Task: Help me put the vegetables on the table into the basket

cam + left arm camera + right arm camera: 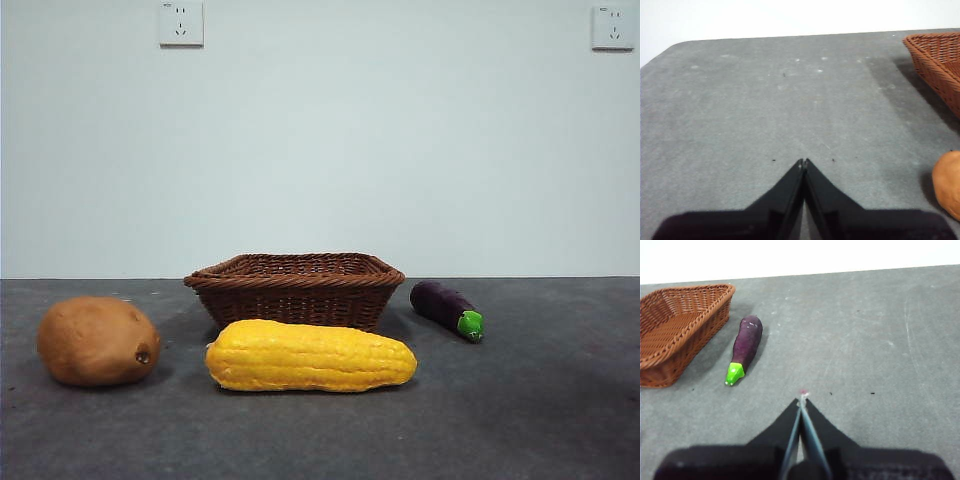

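A plain white wall [320,150] stood behind everything. Two white power sockets were mounted high on it, well apart: one socket [181,23] toward the upper left of the front view, the other socket [613,27] at the upper right corner.

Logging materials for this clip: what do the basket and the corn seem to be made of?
Basket: woven wicker or rattan-like strands, dark brown, slightly glossy, with a braided rim; the weave shows clearly. Corn: probably moulded plastic or foam, as its uniform yellow, bumpy surface has a dull sheen and no separate kernels; real corn can't be excluded.
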